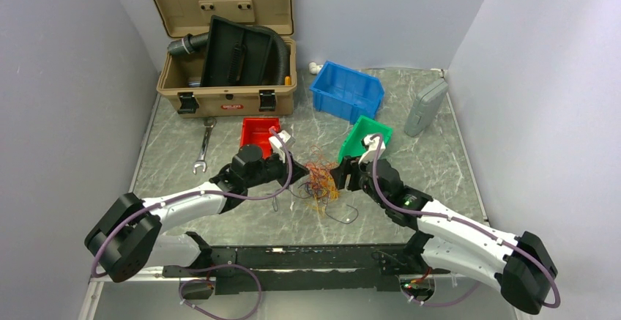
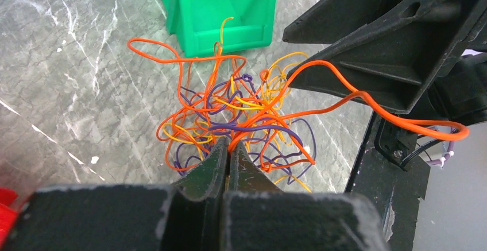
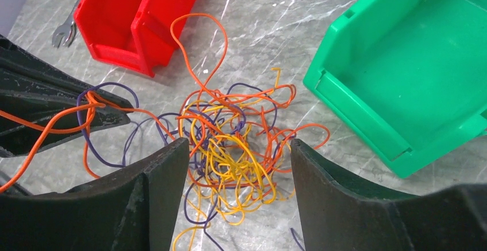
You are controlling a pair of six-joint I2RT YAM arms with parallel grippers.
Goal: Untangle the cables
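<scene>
The cables (image 1: 319, 181) are a small tangle of thin orange, yellow and purple wires on the marble table between both grippers. My left gripper (image 2: 230, 147) is shut on an orange cable at the near edge of the tangle (image 2: 230, 110). In the top view it sits just left of the bundle (image 1: 296, 170). One long orange strand loops out from it. My right gripper (image 3: 238, 143) is open, its two fingers standing either side of the tangle (image 3: 235, 165), just above it. In the top view it is right of the bundle (image 1: 343, 177).
A green bin (image 1: 366, 138) lies just behind the right gripper and a red bin (image 1: 260, 135) behind the left one. A blue bin (image 1: 348, 89), a tan case (image 1: 227, 49) with a black hose, a wrench (image 1: 203, 144) and a grey box (image 1: 425, 108) sit farther back.
</scene>
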